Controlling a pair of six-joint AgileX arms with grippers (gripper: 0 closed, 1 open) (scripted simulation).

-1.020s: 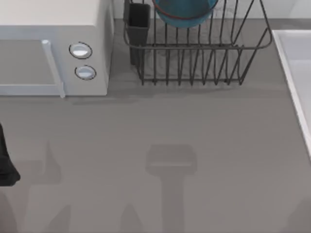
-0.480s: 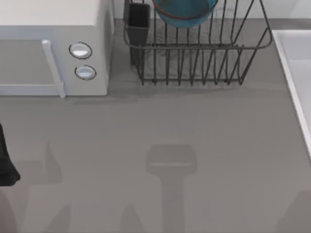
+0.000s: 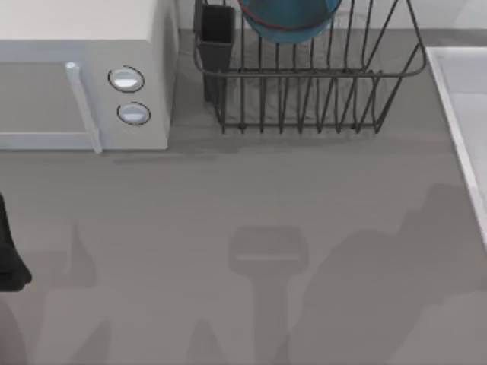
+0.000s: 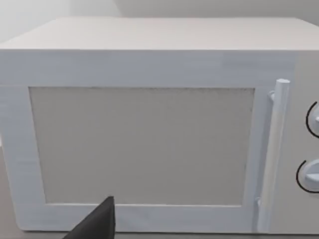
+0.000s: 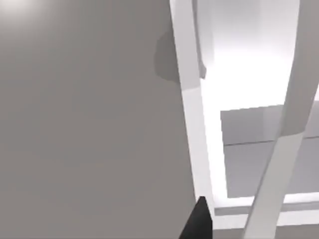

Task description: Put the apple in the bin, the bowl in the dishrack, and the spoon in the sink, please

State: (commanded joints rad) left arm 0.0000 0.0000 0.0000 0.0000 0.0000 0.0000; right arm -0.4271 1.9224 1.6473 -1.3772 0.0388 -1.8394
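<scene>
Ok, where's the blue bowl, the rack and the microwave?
bowl (image 3: pixel 289 19), top view, its blue side.
rack (image 3: pixel 319 74), top view, its front rail.
microwave (image 4: pixel 142 144), left wrist view, its door.

My left arm shows as a matte black, blocky, unmarked shape. On each wrist camera I see one plain black wedge-shaped fingertip, the other equally featureless.
</scene>
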